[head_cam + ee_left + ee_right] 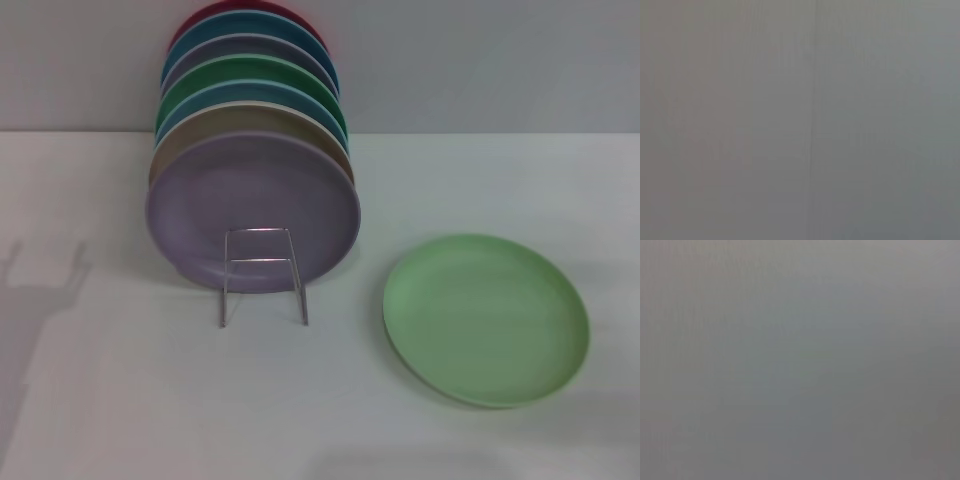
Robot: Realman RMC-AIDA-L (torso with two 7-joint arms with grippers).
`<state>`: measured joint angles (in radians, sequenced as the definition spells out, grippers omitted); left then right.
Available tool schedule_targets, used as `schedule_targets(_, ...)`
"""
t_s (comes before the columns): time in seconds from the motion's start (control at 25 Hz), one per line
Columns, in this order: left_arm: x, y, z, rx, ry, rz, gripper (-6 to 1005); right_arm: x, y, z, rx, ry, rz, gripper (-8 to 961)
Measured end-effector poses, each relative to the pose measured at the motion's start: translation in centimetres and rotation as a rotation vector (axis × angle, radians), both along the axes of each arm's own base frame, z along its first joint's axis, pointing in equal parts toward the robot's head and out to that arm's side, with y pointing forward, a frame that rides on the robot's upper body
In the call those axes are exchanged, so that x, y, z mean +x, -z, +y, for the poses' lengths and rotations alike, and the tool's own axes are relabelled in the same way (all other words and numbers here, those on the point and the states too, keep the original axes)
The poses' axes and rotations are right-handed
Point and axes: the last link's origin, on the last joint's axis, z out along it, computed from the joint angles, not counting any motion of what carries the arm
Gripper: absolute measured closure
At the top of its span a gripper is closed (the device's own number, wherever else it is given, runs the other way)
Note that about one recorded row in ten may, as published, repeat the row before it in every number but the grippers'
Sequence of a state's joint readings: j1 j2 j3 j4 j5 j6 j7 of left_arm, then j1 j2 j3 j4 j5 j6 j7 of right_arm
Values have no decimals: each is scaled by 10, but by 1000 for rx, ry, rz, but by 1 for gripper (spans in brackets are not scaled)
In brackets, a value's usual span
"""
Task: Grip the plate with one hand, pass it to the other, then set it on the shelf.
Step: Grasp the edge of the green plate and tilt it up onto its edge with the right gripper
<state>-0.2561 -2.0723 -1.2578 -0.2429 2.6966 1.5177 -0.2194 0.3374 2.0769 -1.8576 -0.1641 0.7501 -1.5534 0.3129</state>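
The light pastel-green plate (486, 318) lies flat on the white table at the front right in the head view. To its left stands the silver wire shelf (263, 276), with one upright loop showing free at its front. Several plates stand on edge in it, one behind another. A lilac-purple plate (252, 212) is the frontmost. Neither gripper shows in any view. Both wrist views show only a plain grey surface.
Behind the lilac plate stand a tan plate (250, 130), then blue, dark green and red ones, reaching back to the grey wall (480, 60). The white table (120, 380) spreads to the left and front, with a faint shadow at the far left.
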Motion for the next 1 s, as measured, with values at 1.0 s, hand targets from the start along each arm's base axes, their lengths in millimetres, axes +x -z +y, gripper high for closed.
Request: schedule_targets(1.0, 10, -4, -2, 39, 61, -3, 170, 3, 1, -8, -5, 3, -15, 351)
